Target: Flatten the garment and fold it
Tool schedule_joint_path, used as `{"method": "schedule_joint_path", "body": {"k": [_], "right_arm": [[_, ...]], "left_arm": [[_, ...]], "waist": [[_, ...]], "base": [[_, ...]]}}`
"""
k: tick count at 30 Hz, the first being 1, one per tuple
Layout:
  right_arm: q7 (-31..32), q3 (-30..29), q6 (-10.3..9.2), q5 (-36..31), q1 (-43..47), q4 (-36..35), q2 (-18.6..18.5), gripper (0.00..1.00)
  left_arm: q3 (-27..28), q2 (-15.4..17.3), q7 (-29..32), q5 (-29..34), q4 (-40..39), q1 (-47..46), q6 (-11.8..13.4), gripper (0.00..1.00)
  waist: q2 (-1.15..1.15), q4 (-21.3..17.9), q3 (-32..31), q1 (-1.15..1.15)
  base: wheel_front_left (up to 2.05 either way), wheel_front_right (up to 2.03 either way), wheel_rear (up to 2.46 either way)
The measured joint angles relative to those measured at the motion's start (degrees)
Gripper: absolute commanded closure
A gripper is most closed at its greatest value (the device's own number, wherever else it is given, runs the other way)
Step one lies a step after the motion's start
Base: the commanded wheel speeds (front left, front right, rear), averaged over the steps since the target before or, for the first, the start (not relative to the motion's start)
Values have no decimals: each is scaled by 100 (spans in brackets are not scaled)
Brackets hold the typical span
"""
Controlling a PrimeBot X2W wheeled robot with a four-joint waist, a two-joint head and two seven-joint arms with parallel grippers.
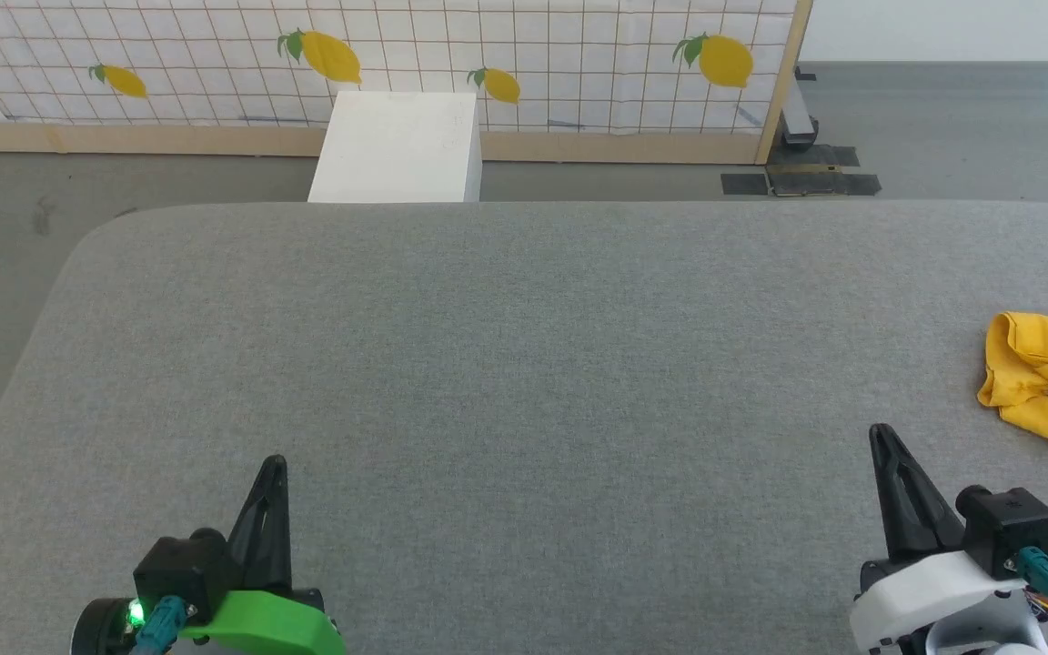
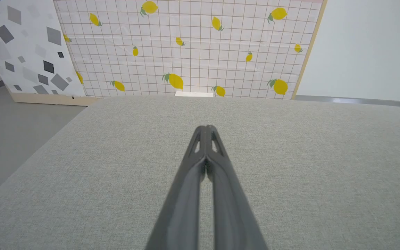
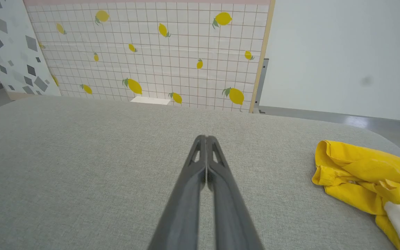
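No text, number or brand is legible. The garment lies crumpled at the frame edge, so lettering on it, if any, cannot be told.

Setting. A grey fabric-covered table with rounded corners stands on a grey floor. Beyond its far edge, a white rectangular box sits before a wood-framed white grid panel printed with yellow lemons. Left of it, a white panel with grey diamond shapes; right, a plain white wall. Even, diffuse lighting.
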Motion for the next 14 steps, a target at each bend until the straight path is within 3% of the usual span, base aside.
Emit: {"method": "schedule_joint_path", "body": {"k": [14], "right_arm": [[129, 74, 0, -33, -48, -51, 0, 100]], "left_arm": [[45, -45, 151, 131, 73, -117, 24, 100]], "waist": [[0, -4, -25, 0]], "base": [[0, 0, 0]]}}
